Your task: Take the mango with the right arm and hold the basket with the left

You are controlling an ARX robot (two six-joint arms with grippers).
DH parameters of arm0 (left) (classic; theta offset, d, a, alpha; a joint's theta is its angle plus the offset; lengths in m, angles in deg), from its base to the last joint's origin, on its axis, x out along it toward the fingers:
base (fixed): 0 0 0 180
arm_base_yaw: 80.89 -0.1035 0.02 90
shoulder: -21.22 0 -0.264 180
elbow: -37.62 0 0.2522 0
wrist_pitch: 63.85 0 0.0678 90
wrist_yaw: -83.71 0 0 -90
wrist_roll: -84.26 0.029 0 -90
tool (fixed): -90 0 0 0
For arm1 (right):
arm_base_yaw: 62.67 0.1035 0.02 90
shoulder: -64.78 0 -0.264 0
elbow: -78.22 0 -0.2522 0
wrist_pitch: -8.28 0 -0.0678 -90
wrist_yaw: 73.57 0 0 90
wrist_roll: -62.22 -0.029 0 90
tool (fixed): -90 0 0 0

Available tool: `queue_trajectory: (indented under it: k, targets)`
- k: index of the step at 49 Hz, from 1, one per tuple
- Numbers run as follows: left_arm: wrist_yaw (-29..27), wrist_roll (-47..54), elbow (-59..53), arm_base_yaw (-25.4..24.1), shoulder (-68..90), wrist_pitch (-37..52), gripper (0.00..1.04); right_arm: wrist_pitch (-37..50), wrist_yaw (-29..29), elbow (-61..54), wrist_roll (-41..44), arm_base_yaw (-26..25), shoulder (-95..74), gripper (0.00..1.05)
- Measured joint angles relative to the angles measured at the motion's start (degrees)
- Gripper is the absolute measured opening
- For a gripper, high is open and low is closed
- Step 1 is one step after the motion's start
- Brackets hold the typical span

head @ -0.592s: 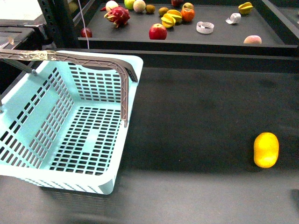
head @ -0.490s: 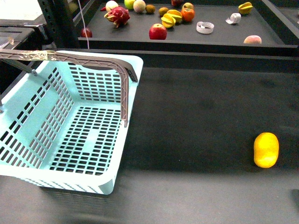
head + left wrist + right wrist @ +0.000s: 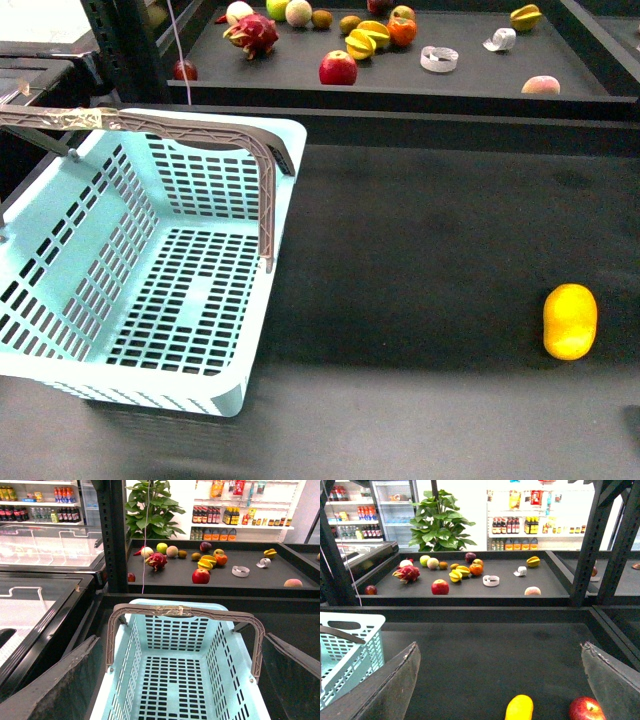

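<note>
Mango (image 3: 570, 321) lies on the dark table (image 3: 420, 250) at the robot's right, well apart from the basket (image 3: 100, 230) at its left, long axis running almost straight away from the robot, one end toward it and one away. The right wrist view shows the right gripper (image 3: 499, 647) spread wide and holding nothing, the mango (image 3: 519, 707) seen between its two fingers (image 3: 395, 680), touching neither, with a red apple (image 3: 586, 709) just beside it. The left gripper (image 3: 180, 639) is also wide apart and empty, the basket (image 3: 225, 645) and its raised handle (image 3: 185, 611) lying ahead of and between its fingers (image 3: 65, 680); whether the fingers touch the basket's rim I cannot tell
</note>
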Motion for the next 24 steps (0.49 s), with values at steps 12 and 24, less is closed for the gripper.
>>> queue_trajectory:
  k: [12, 24]
  targets:
    - [-7.8, -1.2, 0.0, 2.9, 1.8, 1.6, 0.99, 0.0, 0.0, 0.0, 0.0, 0.0, 0.0, 0.96]
    - [-15.8, -20.3, 2.9, 13.1, 35.4, 21.2, 0.99, 0.0, 0.0, 0.0, 0.0, 0.0, 0.0, 0.96]
